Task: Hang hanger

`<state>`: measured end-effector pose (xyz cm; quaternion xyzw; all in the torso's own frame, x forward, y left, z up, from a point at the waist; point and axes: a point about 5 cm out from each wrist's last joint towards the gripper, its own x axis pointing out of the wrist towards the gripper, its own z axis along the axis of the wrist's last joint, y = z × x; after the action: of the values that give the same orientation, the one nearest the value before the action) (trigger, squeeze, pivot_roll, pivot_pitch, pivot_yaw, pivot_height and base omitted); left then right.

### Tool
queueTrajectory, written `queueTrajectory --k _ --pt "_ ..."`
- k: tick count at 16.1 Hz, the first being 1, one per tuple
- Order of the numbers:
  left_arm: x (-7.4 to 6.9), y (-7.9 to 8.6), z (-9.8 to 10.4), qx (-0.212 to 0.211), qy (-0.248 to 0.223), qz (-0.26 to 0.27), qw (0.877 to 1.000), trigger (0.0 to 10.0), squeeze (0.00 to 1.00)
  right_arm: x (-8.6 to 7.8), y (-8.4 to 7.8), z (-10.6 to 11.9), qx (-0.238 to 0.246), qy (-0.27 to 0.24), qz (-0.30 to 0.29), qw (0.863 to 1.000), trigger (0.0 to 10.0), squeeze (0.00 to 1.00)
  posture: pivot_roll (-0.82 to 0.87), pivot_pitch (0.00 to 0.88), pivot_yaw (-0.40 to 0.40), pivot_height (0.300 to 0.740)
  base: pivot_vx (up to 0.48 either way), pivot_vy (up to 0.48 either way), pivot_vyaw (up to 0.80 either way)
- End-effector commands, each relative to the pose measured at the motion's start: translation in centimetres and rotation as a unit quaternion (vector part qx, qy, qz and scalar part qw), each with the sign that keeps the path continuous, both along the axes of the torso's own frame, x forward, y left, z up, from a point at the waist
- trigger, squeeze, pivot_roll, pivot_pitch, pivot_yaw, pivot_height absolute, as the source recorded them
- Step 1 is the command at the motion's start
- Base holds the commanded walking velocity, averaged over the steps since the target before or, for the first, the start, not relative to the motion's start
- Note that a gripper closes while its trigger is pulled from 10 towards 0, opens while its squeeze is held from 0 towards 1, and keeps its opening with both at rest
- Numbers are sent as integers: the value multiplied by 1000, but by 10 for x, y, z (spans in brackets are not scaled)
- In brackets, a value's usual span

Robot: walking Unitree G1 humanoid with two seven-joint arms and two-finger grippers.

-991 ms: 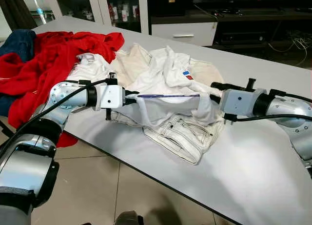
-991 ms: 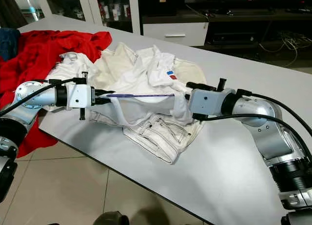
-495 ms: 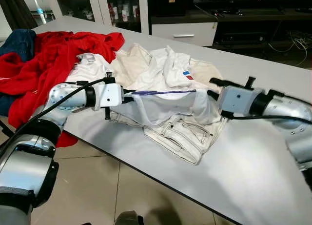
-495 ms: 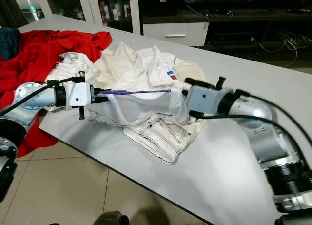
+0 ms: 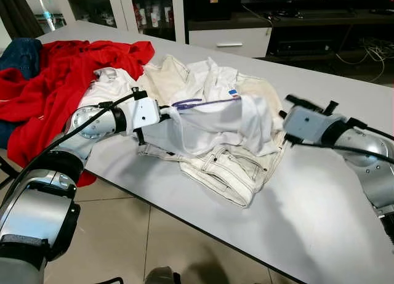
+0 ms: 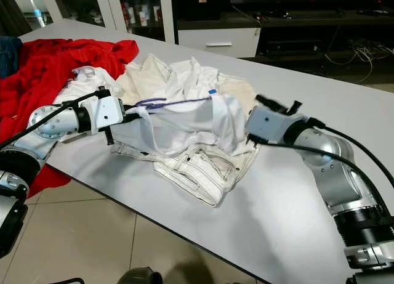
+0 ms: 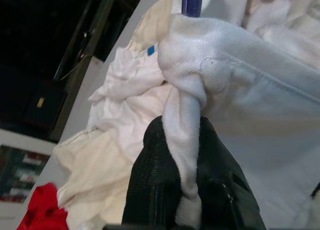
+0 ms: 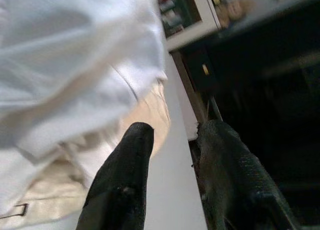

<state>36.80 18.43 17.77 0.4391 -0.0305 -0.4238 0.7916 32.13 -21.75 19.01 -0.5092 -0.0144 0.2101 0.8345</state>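
Broadly, a grey table (image 5: 320,222) carries a heap of laundry: a red garment (image 5: 55,81) at the far left and cream jeans (image 5: 231,170) near the middle. Above the jeans hangs a white top (image 5: 209,127) threaded on a thin purple hanger (image 5: 200,103). The left gripper (image 5: 165,113) is clenched on the top's strap at the hanger's left end; in the left wrist view the strap (image 7: 185,140) runs between its fingers. The right gripper (image 8: 172,135), just right of the top, has let go, its fingers parted with nothing between them. The dressing step looks nearly done; next the hanger must be lifted and carried to a rail. A small blue-and-red tag (image 5: 234,93) sits on another white garment behind the top, probably a brand label, its writing unreadable.
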Motion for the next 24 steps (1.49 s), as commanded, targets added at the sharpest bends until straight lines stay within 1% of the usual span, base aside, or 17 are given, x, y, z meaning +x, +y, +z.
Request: queueTrajectory --k 1,2,3,4,5,6,7,8,9,11,14,15,17,18,20,23,24 --pt "3 1 2 5 -5 16 1000 10000 0 4 -5 10 30 -8 -25 999 10000 1000 135 0 54 740 0 0 0" --pt "3 3 0 6 -8 26 1000 10000 0 4 -5 14 93 6 -36 995 10000 996 139 0 49 740 0 0 0" --pt "3 3 -2 6 -8 31 999 10000 0 1 3 9 167 57 -31 984 10000 502 136 0 48 740 0 0 0" --pt "3 2 -2 6 -8 32 999 10000 0 0 10 6 195 73 -25 978 10000 0 136 0 48 740 0 0 0" --pt "3 1 -4 6 -8 33 999 10000 0 -2 28 2 250 97 -13 963 10000 0 136 0 48 740 0 0 0" --pt "3 0 -4 6 -9 33 999 10000 0 -3 33 1 262 103 -9 959 10000 0 136 0 48 740 0 0 0" --pt "4 -1 -4 6 -12 35 999 10000 0 -5 46 -1 290 117 1 950 10000 0 136 0 48 740 0 0 0" --pt "4 -1 -3 6 -14 36 999 10000 0 -7 55 -2 299 124 14 946 10000 0 136 0 48 740 0 0 0" --pt "5 -3 -3 8 -18 36 999 10000 0 -11 71 -3 312 140 25 939 10000 0 132 0 46 740 0 0 0" --pt "5 -5 -4 7 -19 33 999 10000 0 -10 75 -3 320 143 14 937 10000 0 132 0 46 740 0 0 0" --pt "4 -6 -5 8 -19 32 999 10000 0 -8 84 2 353 142 3 925 10000 0 132 0 46 740 0 0 0" --pt "4 -7 -6 8 -20 31 999 10000 0 -7 90 0 359 144 -7 922 10000 0 133 0 47 740 0 0 0" --pt "4 -9 -6 6 -21 28 999 10000 0 -4 94 -3 367 148 -28 918 10000 0 133 0 47 740 0 0 0" --pt "4 -13 -7 4 -22 23 999 10000 0 0 97 -6 378 148 -60 912 10000 0 133 0 47 740 0 0 0" --pt "3 -17 -8 0 -23 15 1000 10000 0 6 94 -12 380 143 -99 909 10000 0 132 0 45 740 0 0 0" --pt "1 -20 -10 -14 -23 12 1000 10000 0 12 81 -21 372 126 -167 904 10000 0 132 0 45 740 0 0 0" --pt "0 -21 -11 -21 -23 12 999 10000 0 14 77 -23 363 119 -186 905 10000 0 132 0 46 740 0 0 0"
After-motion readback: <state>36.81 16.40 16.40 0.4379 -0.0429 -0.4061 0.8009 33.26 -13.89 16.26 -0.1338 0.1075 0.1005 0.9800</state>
